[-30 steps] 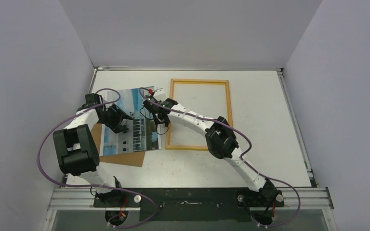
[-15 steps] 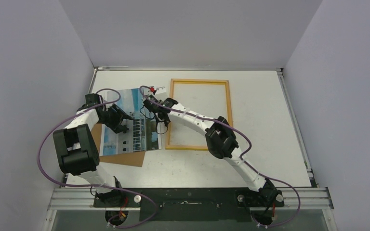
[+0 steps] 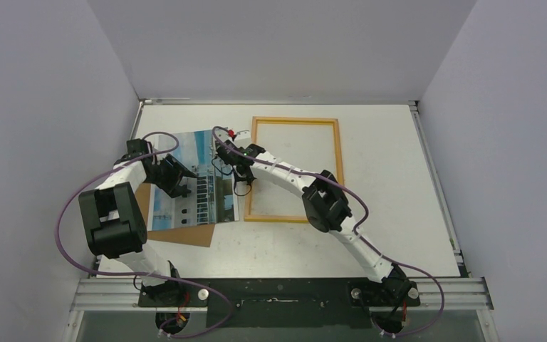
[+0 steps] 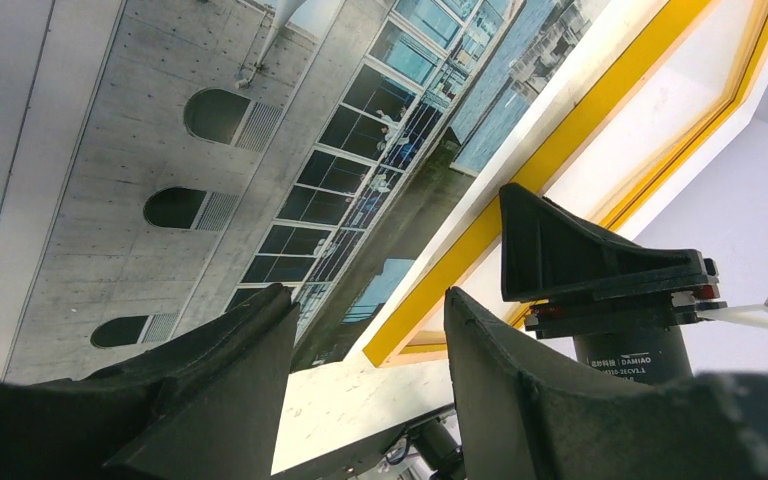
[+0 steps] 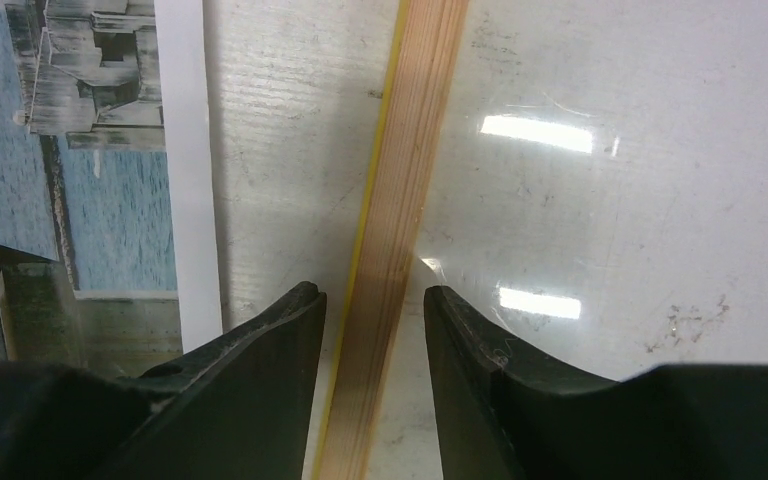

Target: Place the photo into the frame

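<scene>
The photo (image 3: pixel 194 191) lies picture side up on the table's left half, its building print filling the left wrist view (image 4: pixel 160 150). To its right lies the frame (image 3: pixel 340 167), showing light wood with a yellow edge. My right gripper (image 3: pixel 241 173) is down at the frame's left rail (image 5: pixel 400 200). Its fingers (image 5: pixel 260 360) straddle the rail with a thin gap on each side, so it is open (image 5: pixel 370 300). My left gripper (image 3: pixel 180 185) hovers low over the photo's middle, open (image 4: pixel 370 320) with nothing between its fingers (image 4: pixel 210 390).
A brown backing board (image 3: pixel 185 236) pokes out under the photo's near edge. The photo's white border (image 5: pixel 185 150) lies just left of the frame's rail. Walls close the table on the left, back and right.
My right gripper's jaws have narrowed around the frame's left rail, and its wrist has shifted slightly right. The left arm and the photo have stayed put.
</scene>
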You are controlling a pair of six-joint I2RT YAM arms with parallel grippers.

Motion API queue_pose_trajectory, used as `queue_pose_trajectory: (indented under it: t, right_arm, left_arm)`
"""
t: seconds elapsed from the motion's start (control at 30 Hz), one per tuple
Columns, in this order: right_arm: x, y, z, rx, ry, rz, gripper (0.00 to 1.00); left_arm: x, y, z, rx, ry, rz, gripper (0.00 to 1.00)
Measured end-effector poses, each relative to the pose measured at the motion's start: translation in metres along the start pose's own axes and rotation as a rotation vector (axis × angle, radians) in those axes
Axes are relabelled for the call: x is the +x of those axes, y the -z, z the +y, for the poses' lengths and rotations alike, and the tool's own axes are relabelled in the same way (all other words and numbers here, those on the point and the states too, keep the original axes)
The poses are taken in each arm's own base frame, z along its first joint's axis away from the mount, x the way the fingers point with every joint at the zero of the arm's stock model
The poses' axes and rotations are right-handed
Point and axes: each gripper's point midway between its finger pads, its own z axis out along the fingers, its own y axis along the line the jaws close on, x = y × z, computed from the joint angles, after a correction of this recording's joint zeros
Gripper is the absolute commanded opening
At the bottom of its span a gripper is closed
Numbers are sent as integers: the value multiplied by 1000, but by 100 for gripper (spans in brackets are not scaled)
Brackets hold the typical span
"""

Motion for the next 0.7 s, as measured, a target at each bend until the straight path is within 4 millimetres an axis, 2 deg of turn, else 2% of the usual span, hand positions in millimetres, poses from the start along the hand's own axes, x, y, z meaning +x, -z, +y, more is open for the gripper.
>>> queue_pose_trajectory:
  t: [0.33,0.47,0.7]
  right_arm:
    - [0,-3,-3,7,-9,4,28]
    - [-1,-3,-2,5,-14,-1,16]
    - [-2,-4,-2,9,-24,-6,4]
  left_arm:
    - [0,0,-1,4,-2,-1,54]
    - [-1,0,-1,5,-3,-2,54]
    - [-1,0,-1,6,-3,-1,54]
